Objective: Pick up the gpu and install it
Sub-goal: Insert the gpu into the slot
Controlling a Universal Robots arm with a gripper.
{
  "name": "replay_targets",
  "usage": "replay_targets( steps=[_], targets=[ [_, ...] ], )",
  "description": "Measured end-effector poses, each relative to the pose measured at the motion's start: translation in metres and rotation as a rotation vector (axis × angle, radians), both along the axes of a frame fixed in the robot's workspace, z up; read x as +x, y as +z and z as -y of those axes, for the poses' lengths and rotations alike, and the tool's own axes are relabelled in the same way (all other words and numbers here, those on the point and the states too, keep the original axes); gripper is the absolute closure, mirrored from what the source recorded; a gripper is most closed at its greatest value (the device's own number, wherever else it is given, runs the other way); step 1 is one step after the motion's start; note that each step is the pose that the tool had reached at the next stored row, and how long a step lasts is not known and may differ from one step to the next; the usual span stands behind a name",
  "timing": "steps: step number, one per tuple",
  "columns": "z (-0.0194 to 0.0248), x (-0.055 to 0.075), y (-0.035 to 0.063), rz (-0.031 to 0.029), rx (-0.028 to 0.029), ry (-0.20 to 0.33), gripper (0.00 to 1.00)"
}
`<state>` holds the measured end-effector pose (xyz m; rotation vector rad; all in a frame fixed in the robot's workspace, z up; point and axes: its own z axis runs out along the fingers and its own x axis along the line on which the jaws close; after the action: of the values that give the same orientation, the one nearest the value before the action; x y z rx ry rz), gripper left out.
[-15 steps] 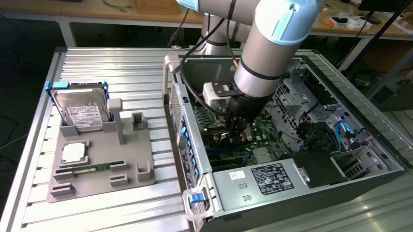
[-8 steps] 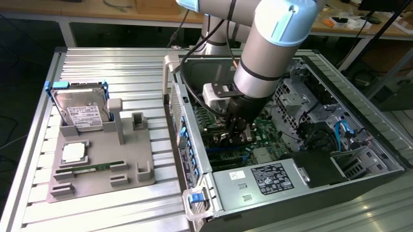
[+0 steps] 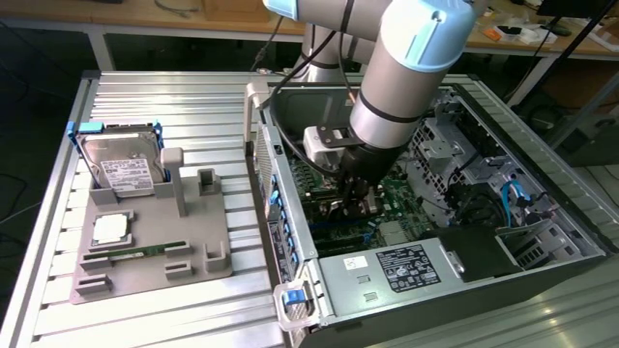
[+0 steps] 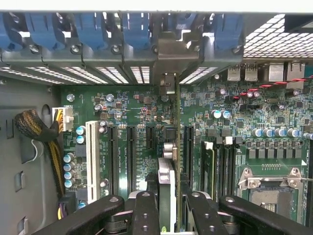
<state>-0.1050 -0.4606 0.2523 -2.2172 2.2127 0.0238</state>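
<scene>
Black two-finger gripper [image 3: 350,203] clenched on the gpu [image 4: 166,178], a thin dark-grey card held edge-on inside an open grey computer case [image 3: 387,319], crowded by black expansion slots [image 4: 132,159] (blue bracket clips [image 4: 134,29] beyond). Silver hard drive [image 3: 121,167] stands well apart, exterior view's left.

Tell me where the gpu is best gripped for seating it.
By its top edge, clamped across the two flat faces, coming from above the motherboard: the gpu stands edge-on over the slots, as the hand holds it.
</scene>
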Motion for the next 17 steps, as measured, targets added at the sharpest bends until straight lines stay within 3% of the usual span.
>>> replay_targets(
  steps=[17],
  targets=[
    [0.0,0.0,-0.0019,0.0,0.0009,0.0,0.73]
  ],
)
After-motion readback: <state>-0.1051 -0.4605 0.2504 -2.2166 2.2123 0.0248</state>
